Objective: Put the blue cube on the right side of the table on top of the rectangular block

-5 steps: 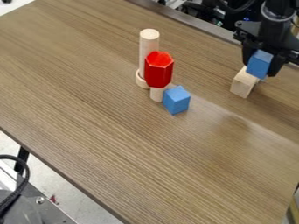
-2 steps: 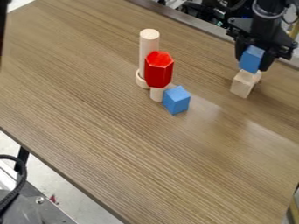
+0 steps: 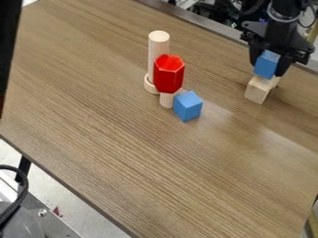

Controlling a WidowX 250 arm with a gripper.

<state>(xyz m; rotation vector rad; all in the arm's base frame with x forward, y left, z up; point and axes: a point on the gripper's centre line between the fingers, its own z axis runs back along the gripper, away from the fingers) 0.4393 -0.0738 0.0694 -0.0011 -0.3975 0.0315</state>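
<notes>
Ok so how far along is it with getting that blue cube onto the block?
Done: the right-hand blue cube is off the table and at the rectangular block's top. In hand: the end effector has its fingers on either side of that cube. Left: probably just letting go and backing away, though whether the cube fully rests there I can't tell.

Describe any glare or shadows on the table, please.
Camera view: a pale, soft sheen lies on the table, to the right of the blue cube beside the red piece; a faint darker patch lies below the rectangular block.
</notes>
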